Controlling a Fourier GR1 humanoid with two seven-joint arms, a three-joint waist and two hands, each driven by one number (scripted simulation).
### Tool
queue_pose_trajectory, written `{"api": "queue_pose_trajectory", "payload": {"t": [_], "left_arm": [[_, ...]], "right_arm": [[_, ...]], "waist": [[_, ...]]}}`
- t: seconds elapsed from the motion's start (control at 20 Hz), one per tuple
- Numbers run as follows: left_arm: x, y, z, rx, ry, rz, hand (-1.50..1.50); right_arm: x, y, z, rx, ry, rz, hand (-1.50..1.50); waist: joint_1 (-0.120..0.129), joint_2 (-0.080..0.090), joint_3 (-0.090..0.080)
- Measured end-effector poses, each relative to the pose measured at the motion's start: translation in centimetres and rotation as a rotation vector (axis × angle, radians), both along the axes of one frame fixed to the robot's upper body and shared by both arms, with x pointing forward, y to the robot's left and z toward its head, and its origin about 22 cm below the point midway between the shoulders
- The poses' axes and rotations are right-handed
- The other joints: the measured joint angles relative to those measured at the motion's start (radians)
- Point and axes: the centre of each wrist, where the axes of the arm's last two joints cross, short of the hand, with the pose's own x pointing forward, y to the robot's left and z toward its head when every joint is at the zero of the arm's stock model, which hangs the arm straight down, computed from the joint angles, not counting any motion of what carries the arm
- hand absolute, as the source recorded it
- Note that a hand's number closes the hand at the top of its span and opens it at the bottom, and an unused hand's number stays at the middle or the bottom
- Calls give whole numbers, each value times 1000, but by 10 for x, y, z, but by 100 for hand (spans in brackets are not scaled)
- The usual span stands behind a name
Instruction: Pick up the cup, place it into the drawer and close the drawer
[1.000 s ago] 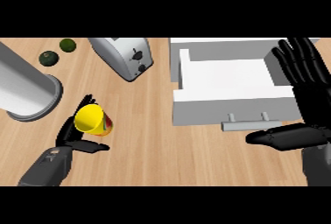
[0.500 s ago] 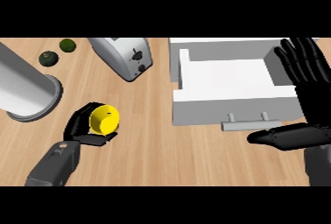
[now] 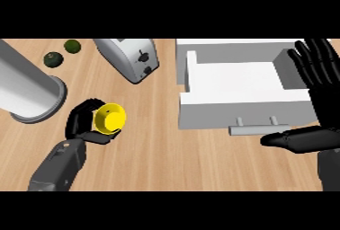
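Held roughly upright in the left hand, the yellow cup shows its round open mouth toward the viewer, and nothing can be seen inside it. The left hand's black fingers curl around the cup from behind and below, hiding most of its body. Cup and hand sit at the left of the wooden counter, well apart from the drawer.

The drawer stands open at upper right, a white box with a pale floor and nothing visible in it. Its front panel faces the lower edge of the view and carries a grey bar handle.

The right hand is at the right edge, fingers straight and spread, lying over the drawer's right wall and holding nothing; its thumb points left, just beside the handle.

A large grey cylinder lies just up and left of the cup. A silver toaster sits beyond it, with two dark green round fruits at far upper left.
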Motion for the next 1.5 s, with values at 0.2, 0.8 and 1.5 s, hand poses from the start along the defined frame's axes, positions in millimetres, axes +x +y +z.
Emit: {"api": "queue_pose_trajectory", "payload": {"t": [0.2,0.8,1.5], "left_arm": [[-4,-5,-5,-49,-28,89,150],[68,-88,84,-49,-231,-74,150],[111,-201,246,59,-231,-154,150]], "right_arm": [[1,-2,2,1,3,-12,-150],[-5,-5,-11,-18,23,-43,-150],[-3,-10,-11,-14,6,-53,-150]], "waist": [[11,-5,1],[36,-20,5],[14,-15,5]]}}
